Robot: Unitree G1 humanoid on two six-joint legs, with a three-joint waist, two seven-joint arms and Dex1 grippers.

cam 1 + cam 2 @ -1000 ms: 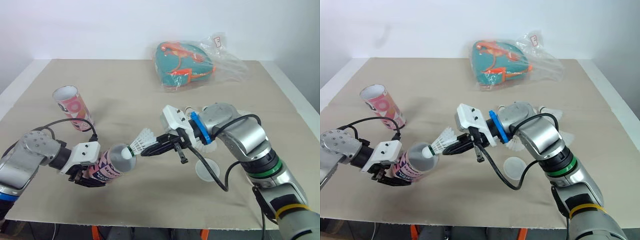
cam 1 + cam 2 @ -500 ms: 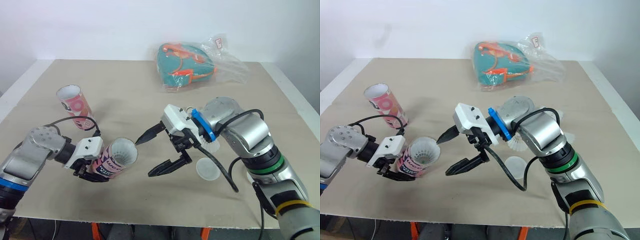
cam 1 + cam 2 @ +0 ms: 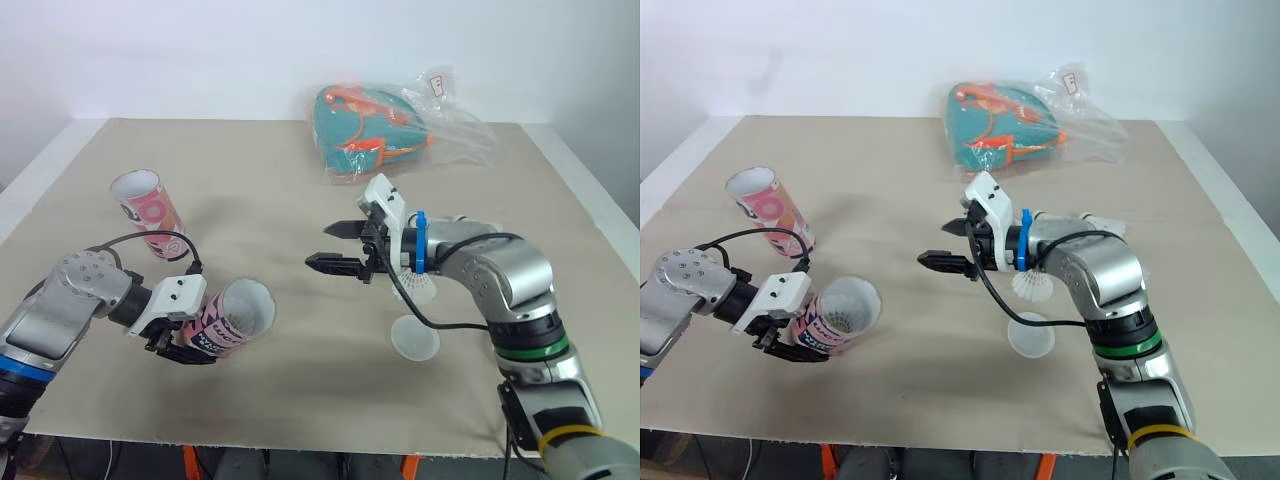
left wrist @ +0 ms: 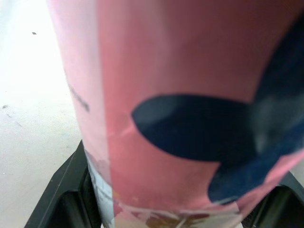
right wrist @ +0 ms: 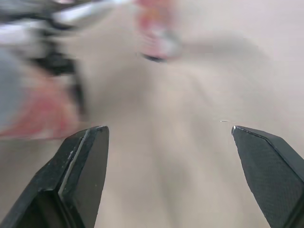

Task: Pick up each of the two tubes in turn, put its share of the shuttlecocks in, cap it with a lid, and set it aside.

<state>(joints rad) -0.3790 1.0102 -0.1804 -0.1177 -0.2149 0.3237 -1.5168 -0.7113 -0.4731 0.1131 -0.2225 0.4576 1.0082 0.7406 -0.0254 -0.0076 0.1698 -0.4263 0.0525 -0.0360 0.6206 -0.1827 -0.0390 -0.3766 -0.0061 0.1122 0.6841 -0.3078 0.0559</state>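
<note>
The left tool (image 3: 180, 345) is clamped on the lower end of a pink printed tube (image 3: 236, 314). It holds the tube tilted just above the tabletop (image 3: 260, 190), open mouth facing up and toward the robot's right. In the left wrist view the tool's black fingers (image 4: 66, 199) sit on either side of the tube's wall. The inside of the mouth looks white; what lies in it cannot be made out.

The right tool (image 3: 336, 246) hovers to the right of the held tube, near it but not touching. Its two fingers (image 5: 80, 175) are spread wide apart with nothing between them, tips pointing left, past the far side of the tube's mouth.

A round clear lid (image 3: 1030, 336) lies flat on the tabletop further right of the held tube, under the right forearm. A white shuttlecock (image 3: 1034, 288) rests just beyond the lid, and more shuttlecocks (image 3: 1102, 224) lie behind the arm.

The second tube (image 3: 148, 213), also pink, stands upright beyond the held tube on the robot's left, well apart from it. A teal pouch in a clear plastic bag (image 3: 378, 130) lies at the far side, well beyond the held tube.
</note>
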